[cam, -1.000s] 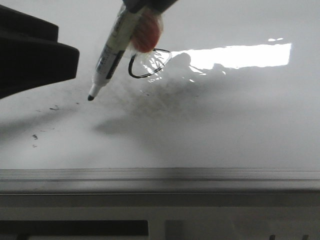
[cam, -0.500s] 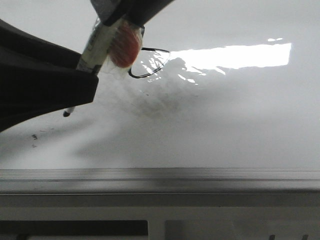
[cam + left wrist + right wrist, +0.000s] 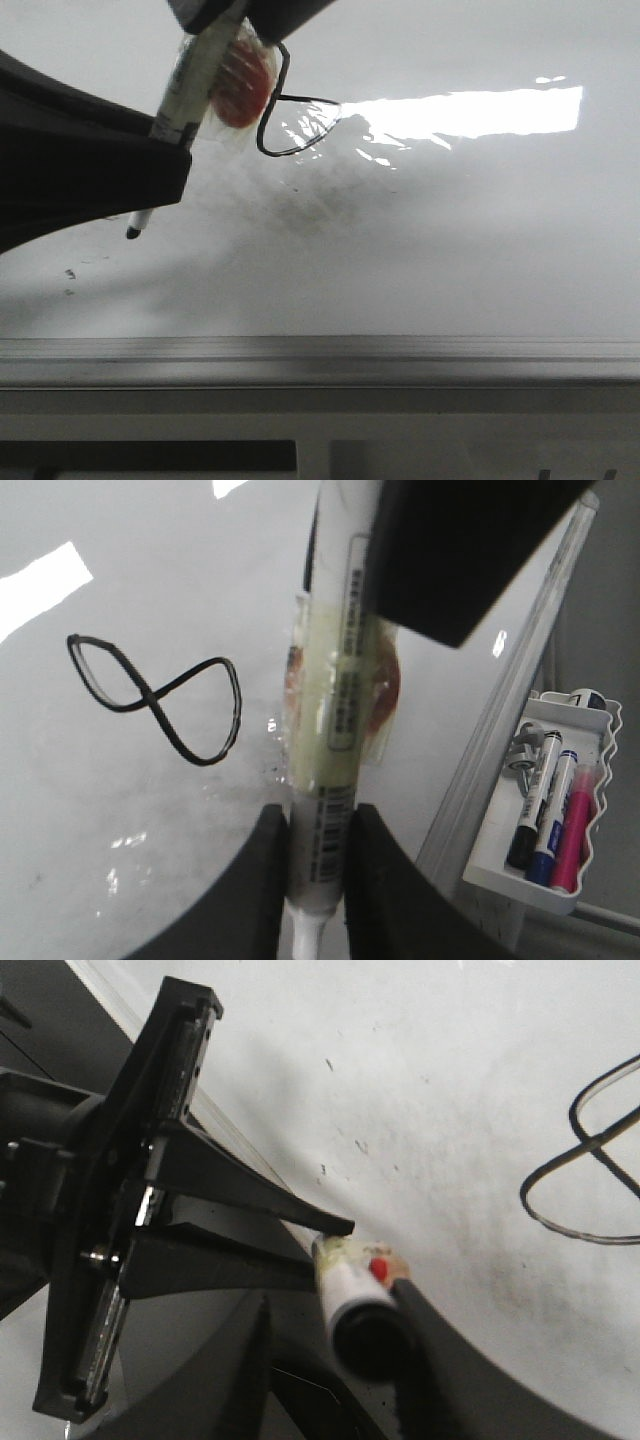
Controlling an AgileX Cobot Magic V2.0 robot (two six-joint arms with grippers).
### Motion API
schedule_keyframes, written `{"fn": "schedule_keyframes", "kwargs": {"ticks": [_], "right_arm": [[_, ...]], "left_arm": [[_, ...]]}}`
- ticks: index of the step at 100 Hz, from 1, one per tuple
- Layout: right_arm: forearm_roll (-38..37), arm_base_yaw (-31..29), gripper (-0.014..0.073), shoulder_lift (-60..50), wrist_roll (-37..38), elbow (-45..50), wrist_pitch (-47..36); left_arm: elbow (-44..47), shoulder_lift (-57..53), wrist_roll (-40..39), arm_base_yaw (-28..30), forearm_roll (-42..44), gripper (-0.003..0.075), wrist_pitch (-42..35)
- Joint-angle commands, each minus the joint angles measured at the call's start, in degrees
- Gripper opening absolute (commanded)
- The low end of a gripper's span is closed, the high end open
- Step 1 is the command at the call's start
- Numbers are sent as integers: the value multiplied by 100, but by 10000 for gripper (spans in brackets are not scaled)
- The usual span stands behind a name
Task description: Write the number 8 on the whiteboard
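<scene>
The finished 8 [image 3: 155, 697] sits upper centre on the whiteboard [image 3: 450, 250]. Over the last second the marker [image 3: 190, 90], clenched by the left gripper [image 3: 318, 880] with the right gripper [image 3: 375, 1320] open around it, has lifted away leftward, suggesting a handover or put-away.

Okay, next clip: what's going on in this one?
A two-arm robot is working over a whiteboard. A finished number 8 is already drawn on it. The marker sits between the fingers of both grippers: the left gripper is closed around its barrel and the right gripper is open around it, its tip off to the side of the figure. It looks like a handover of the marker.
</scene>
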Motion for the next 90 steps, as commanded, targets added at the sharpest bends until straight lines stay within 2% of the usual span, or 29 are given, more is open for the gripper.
{"fn": "schedule_keyframes", "kwargs": {"ticks": [1,8,25,35,78,83,90], "right_arm": [[-34,7,336,-111,-34,-174,-279],[-34,7,332,-111,-34,-174,-243],[-34,7,332,-111,-34,-174,-175],[-34,7,332,-111,-2,-174,-175],[7,7,332,-111,-5,-174,-175],[7,7,332,-111,-5,-174,-165],[7,7,332,-111,-5,-174,-165]], "left_arm": [[-188,-110,-306,-25,-473,-20,-35],[-188,-208,-359,-25,-1172,-20,251],[-188,-299,-349,52,-3765,-21,467],[-188,-216,-349,152,-4621,-21,646],[-188,-78,-349,233,-4724,-12,796],[-188,-78,-349,233,-4724,31,796],[-188,-78,-349,233,-4724,159,796]]}}
